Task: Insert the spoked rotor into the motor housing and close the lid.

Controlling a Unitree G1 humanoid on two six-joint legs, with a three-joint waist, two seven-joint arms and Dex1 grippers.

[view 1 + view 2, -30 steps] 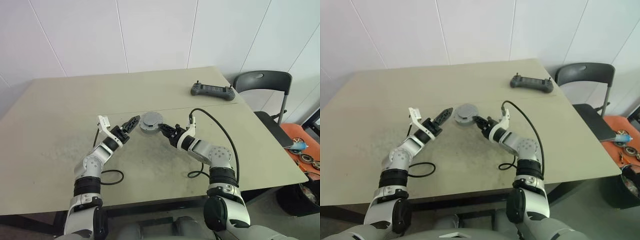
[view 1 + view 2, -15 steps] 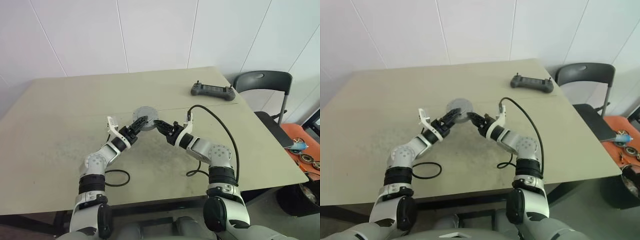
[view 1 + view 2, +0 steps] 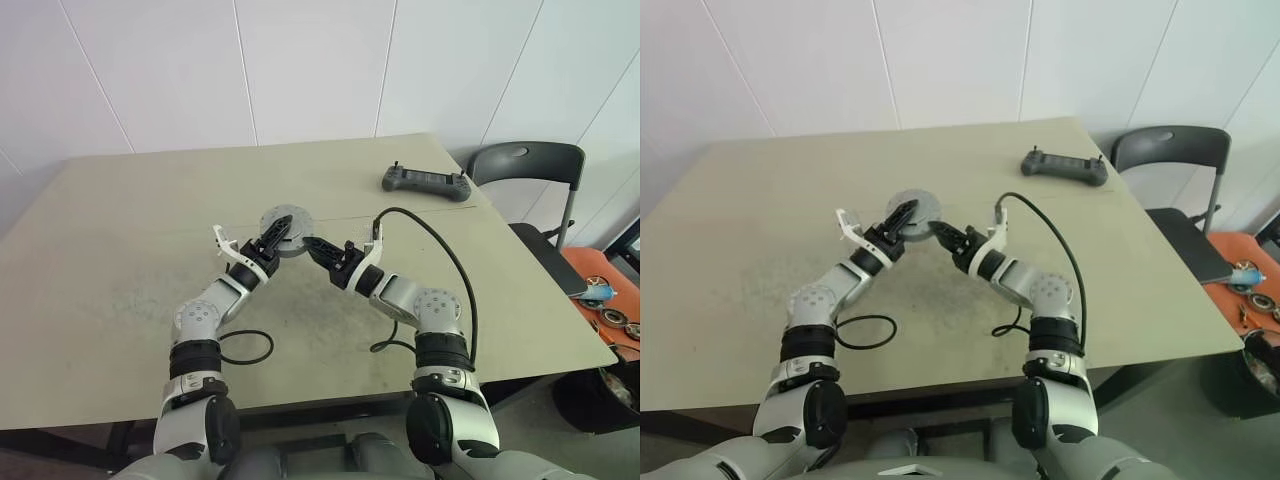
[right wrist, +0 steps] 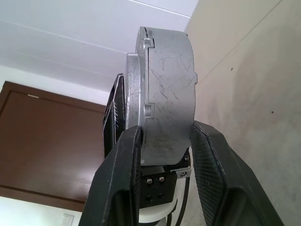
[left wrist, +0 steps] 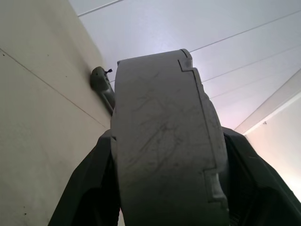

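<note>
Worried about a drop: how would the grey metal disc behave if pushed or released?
The grey metal disc looks thick and solid, so it is probably rigid and heavy for its size. Its smooth, scratched faces may slip. Being round, it could roll across the table.

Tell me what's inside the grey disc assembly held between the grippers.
Only the closed grey assembly, scratched rim and notches, clamped by the left gripper and right gripper. Its interior is covered; contents cannot be seen.

Controller [image 3: 425, 181] on table [image 3: 120, 230]; chair [image 3: 528, 165]
</note>
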